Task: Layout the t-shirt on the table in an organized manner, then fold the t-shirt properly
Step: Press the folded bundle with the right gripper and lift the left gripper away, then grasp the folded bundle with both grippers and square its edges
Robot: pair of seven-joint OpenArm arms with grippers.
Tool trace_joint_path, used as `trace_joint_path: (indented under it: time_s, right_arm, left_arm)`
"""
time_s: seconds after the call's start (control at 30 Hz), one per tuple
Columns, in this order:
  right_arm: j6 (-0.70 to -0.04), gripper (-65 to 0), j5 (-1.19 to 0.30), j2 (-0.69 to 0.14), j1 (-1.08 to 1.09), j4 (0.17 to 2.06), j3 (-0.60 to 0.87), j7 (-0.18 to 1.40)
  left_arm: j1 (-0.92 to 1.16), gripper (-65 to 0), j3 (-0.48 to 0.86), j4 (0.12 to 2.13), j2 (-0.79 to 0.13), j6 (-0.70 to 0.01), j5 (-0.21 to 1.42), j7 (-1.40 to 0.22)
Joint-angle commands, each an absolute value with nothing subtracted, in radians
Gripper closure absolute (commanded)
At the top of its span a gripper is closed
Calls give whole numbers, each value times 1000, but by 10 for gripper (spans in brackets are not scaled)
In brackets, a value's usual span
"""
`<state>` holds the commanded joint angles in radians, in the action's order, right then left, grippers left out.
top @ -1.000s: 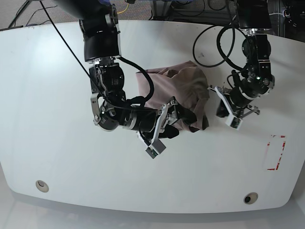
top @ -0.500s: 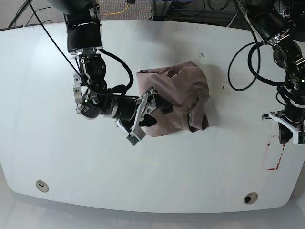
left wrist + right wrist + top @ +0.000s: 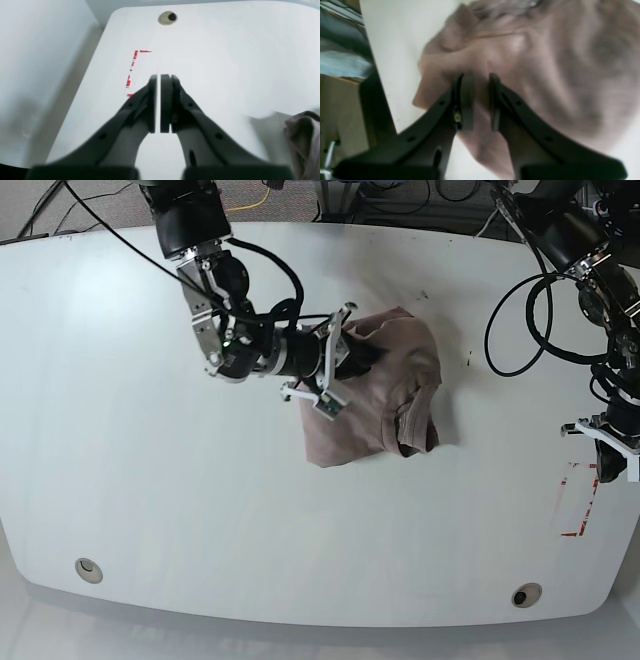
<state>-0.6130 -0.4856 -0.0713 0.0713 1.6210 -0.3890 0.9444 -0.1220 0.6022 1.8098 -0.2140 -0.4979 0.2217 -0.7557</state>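
The mauve-brown t-shirt (image 3: 375, 395) lies crumpled in a heap at the middle of the white table (image 3: 150, 480). My right gripper (image 3: 365, 358) reaches in from the left onto the heap's upper left part. In the right wrist view its fingers (image 3: 467, 100) stand a narrow gap apart with the t-shirt (image 3: 545, 75) seen beyond the gap, not gripped. My left gripper (image 3: 612, 452) hangs far to the right, well apart from the cloth. In the left wrist view, the left gripper (image 3: 158, 77) is shut on nothing, and only an edge of the t-shirt (image 3: 302, 140) shows.
Red tape marks (image 3: 580, 500) lie just below the left gripper, near the table's right edge, also seen as red tape marks (image 3: 131, 72). Grommet holes sit at the front left (image 3: 88, 568) and front right (image 3: 525, 594). Cables (image 3: 520, 310) trail behind the left arm.
My right gripper has moved up and right, from the shirt's left edge onto its upper left part. The shirt's left edge has shifted a little. The left gripper has barely moved.
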Motion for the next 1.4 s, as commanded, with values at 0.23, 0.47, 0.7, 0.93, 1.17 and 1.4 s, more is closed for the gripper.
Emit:
trace_joint_path:
  time_s: [0.23, 0.47, 0.7, 0.93, 1.17, 1.4]
  right_arm:
    - [-613, -90, -363, -59, 51, 1626, -421, 895]
    - [-610, -94, -418, -107, 90, 1853, -303, 1013]
    - [-618, -94, -429, -150, 199, 1819, -228, 977]
    - [-618, -94, -427, -150, 311, 1595, -260, 774]
    - [-618, -92, -409, -148, 398, 1369, -363, 568]
    - [-618, -89, -409, -150, 409, 1194, -409, 374]
  left_arm:
    - [-68, -4, 510, 1830, -216, -498, 223, -756]
    - [-53, -4, 380, 1863, -213, -549, 223, -762]
    - [12, -4, 291, 1894, -133, -656, 225, -762]
    - [104, -4, 133, 1896, -114, -687, 223, -762]
    - [183, -4, 21, 1896, -114, -685, 222, -762]
    - [225, -4, 16, 1882, -117, -685, 216, -762]
